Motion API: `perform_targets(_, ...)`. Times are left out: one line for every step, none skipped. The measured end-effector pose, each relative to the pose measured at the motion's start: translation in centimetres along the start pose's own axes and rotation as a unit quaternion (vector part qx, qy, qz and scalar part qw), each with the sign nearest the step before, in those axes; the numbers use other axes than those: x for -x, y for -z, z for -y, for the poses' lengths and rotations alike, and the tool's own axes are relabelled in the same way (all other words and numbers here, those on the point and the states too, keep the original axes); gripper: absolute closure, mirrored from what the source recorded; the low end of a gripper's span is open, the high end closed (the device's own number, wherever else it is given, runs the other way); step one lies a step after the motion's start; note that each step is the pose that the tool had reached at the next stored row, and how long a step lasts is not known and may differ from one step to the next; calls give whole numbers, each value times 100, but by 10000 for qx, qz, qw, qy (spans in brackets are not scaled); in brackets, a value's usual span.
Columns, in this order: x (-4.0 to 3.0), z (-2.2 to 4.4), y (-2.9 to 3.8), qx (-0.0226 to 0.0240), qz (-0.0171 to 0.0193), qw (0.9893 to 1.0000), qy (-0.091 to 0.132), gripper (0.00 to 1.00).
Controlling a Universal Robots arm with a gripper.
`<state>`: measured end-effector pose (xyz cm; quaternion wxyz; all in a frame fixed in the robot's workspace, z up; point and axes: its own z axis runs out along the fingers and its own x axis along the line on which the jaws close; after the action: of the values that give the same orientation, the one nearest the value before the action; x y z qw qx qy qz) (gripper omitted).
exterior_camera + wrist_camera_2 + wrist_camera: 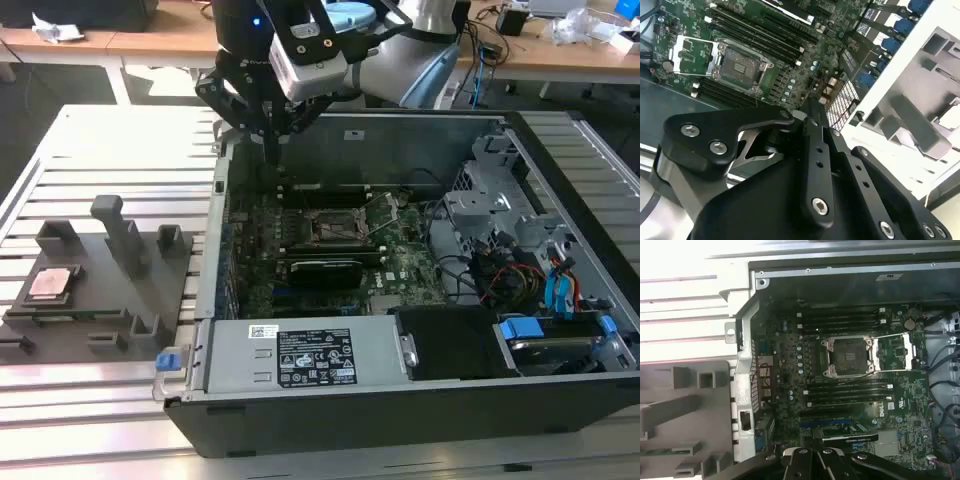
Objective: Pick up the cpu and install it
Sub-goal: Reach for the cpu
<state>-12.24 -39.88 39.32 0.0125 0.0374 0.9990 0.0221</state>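
At the exterior view's left, the cpu (52, 283) lies flat in a grey holder (110, 300) on the slatted counter (110, 140), well apart from the gripper (272, 148). The gripper hangs over the inside of the open computer case (330, 410), its fingers (812, 135) clenched together on nothing. Further right, the motherboard's socket (335, 230) lies open, its latch frame swung up.

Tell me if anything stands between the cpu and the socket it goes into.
Yes. The case's side wall and the fixture's upright grey posts stand between the cpu and the open socket.
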Motion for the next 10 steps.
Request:
perform_targets(-74,6,2,0,0,10000,0,89)
perform_targets(-187,14,5,0,0,10000,1,89)
perform_targets(-287,22,8,-1,0,10000,0,89)
perform_targets(-359,27,10,-1,0,10000,0,89)
perform_targets(-402,30,11,0,0,10000,0,89)
perform_targets(-429,32,12,0,0,10000,0,89)
perform_targets(-473,36,13,0,0,10000,0,89)
perform_targets(-496,37,14,0,0,10000,1,89)
perform_targets(-519,39,14,0,0,10000,1,89)
perform_targets(-553,41,15,0,0,10000,0,89)
